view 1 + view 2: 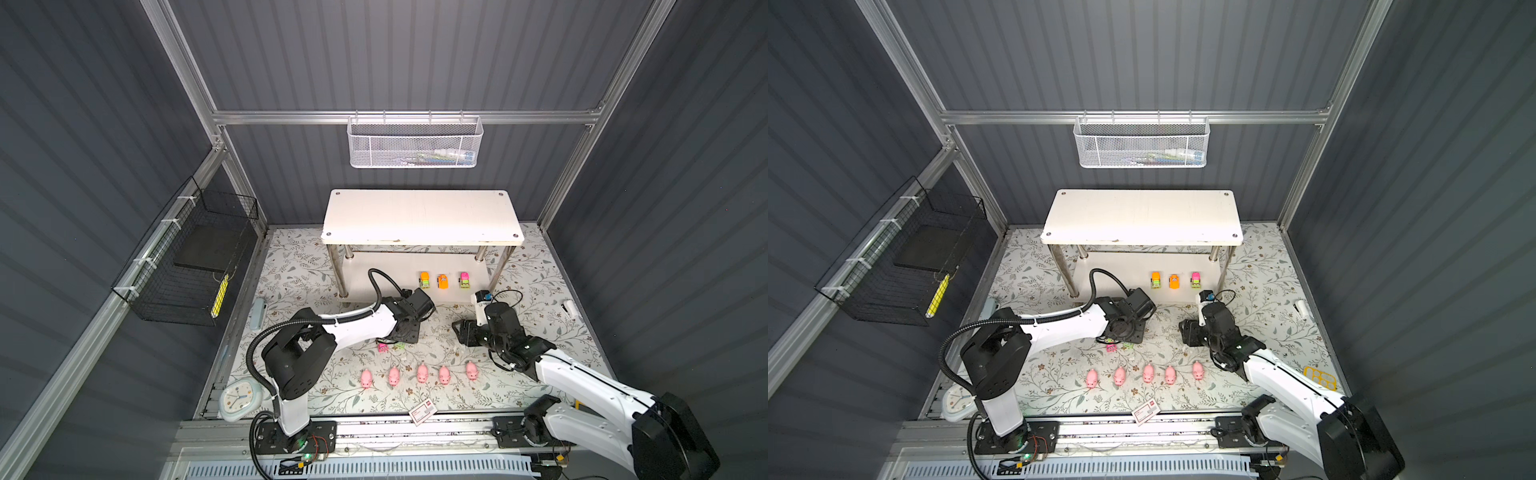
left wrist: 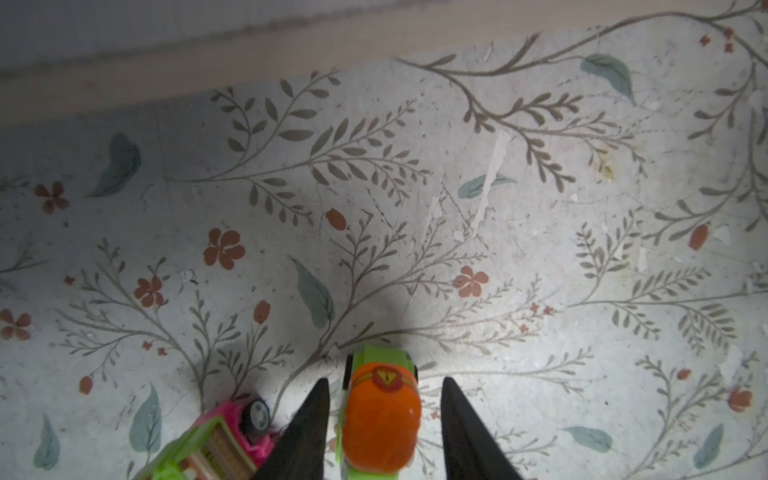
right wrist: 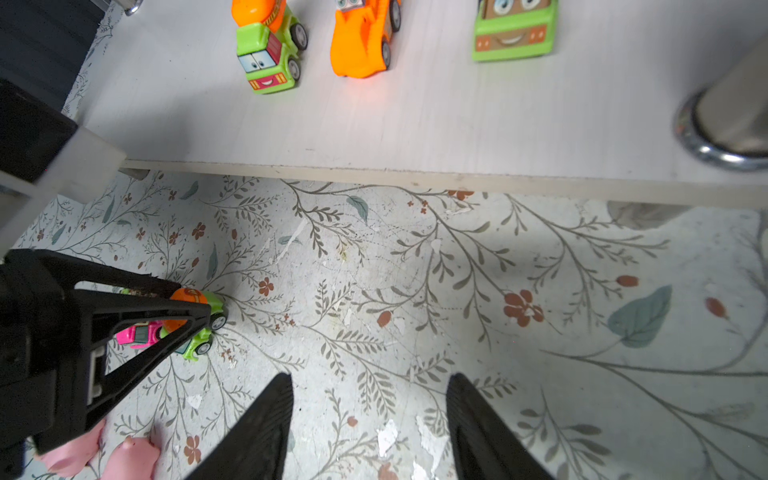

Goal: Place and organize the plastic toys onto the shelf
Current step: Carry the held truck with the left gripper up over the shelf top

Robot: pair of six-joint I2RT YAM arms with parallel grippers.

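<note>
the left gripper [image 2: 384, 379] is straddling the green-and-orange mixer car [image 2: 380, 419] on the floral mat [image 2: 540, 249] just in front of the shelf [image 1: 419, 216]. its jaws are standing partly open with mat showing either side, so nothing is being held yet. the pink car [image 2: 232, 428] is crowding one finger. three cars [image 1: 444, 281] are lining the shelf's lower board [image 3: 415, 124], leaving bare board beside them. the right gripper [image 3: 370, 415] is hovering open and empty before that board's front edge. five pigs [image 1: 422, 372] are waiting further out from the shelf.
</note>
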